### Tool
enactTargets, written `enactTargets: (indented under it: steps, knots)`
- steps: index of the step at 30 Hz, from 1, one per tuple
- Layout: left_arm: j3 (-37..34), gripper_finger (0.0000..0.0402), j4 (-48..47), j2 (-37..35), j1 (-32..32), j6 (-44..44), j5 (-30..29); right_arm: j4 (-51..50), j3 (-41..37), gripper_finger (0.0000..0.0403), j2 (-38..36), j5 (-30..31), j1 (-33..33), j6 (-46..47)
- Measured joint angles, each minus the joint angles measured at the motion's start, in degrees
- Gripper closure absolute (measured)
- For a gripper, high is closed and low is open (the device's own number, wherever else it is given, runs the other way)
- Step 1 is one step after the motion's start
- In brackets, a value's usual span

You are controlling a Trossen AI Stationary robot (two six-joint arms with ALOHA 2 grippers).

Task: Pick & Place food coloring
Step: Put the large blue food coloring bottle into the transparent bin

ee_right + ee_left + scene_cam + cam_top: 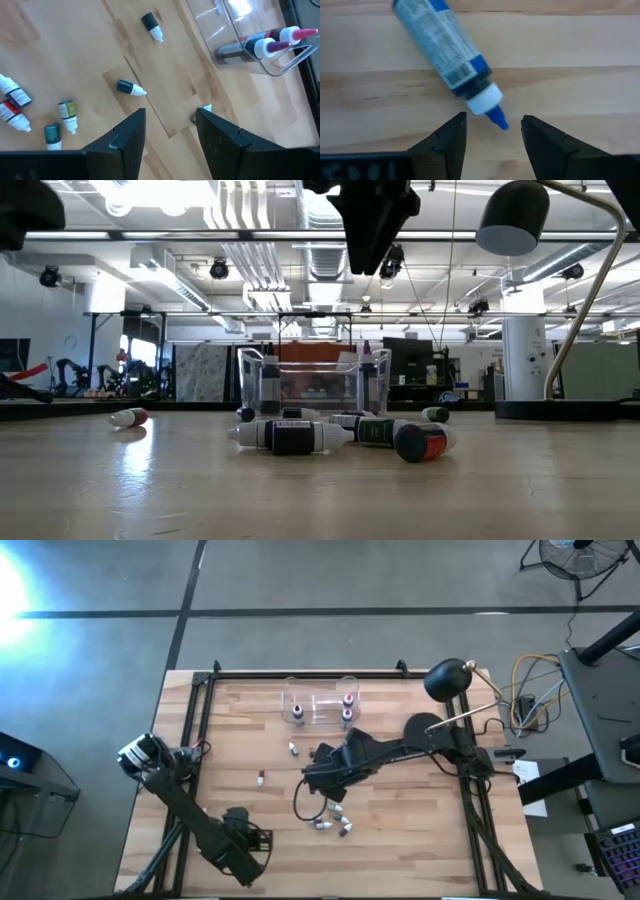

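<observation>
Food coloring bottles lie scattered on the wooden table. A blue-labelled bottle (445, 50) rests on its side, and its blue tip (497, 119) points into the gap of my left gripper (494, 118), which hangs open above it near the table's front left (240, 820). My right gripper (170, 112) is open above mid-table (318, 775), over loose bottles (131, 88) (152, 25). A cluster of bottles (335, 822) lies nearer the front. The clear box (320, 705) at the far side holds upright bottles (270, 45).
A black desk lamp (448, 680) stands at the table's far right corner. A single bottle (260, 778) lies left of centre and another (293, 749) in front of the box. Black frame rails (190, 720) run along the table's edges.
</observation>
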Motion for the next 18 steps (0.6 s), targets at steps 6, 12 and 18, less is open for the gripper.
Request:
enactTargets:
  steps: [6,12,18]
  knots:
    - [-0.02,0.0239,-0.69,0.1,0.64,-0.24,-0.24,0.15,-0.01,0.0237,0.0,0.56,-0.17,-0.91]
    - [-0.23,0.0239,-2.12,-0.36,0.79,1.14,-0.48,1.56,-0.96,0.0236,0.0,0.89,-0.23,-1.75]
    - [3.58,0.0239,-1.43,-1.63,0.23,43.63,-1.92,2.56,-3.39,0.0236,0.02,0.87,-0.21,-8.74]
